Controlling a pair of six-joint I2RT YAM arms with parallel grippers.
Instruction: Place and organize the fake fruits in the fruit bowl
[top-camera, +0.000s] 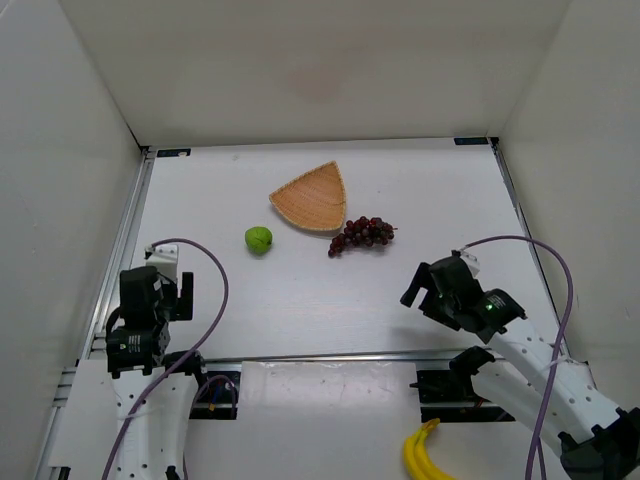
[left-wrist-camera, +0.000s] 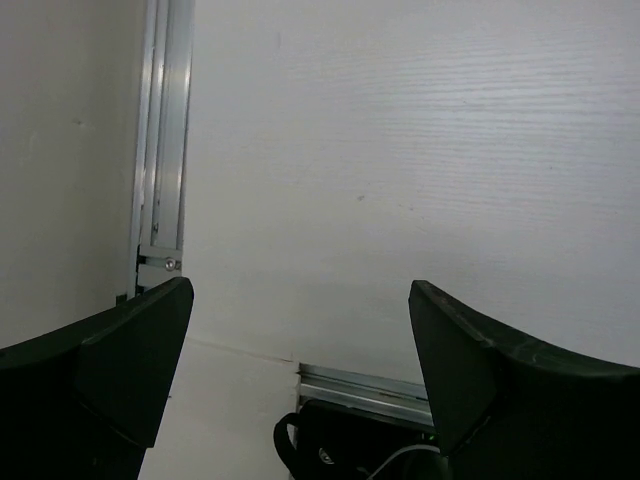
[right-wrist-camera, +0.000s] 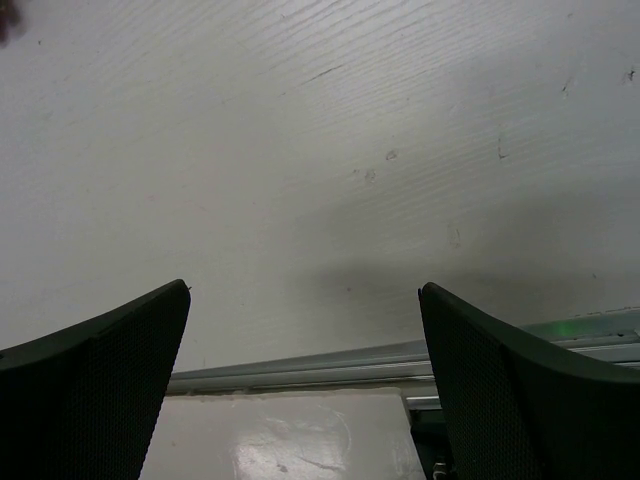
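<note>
The fruit bowl (top-camera: 312, 198), a tan woven wicker basket shaped like a fan, lies at the back middle of the white table and holds nothing. A small lime-green fruit (top-camera: 258, 239) sits on the table just to its front left. A bunch of dark red-purple grapes (top-camera: 362, 235) lies just to its front right. My left gripper (top-camera: 163, 285) hovers near the front left, open and holding nothing (left-wrist-camera: 300, 290). My right gripper (top-camera: 425, 280) is at the front right, below the grapes, also open with bare table between its fingers (right-wrist-camera: 305, 290). Neither wrist view shows the fruits or the bowl, except for a bit of the grapes at the top left corner of the right one.
White walls close the table in on the left, back and right. An aluminium rail (top-camera: 330, 357) runs along the front edge and another (left-wrist-camera: 160, 150) along the left side. A yellow banana (top-camera: 425, 455) lies off the table by the right arm's base. Purple cables loop from both arms.
</note>
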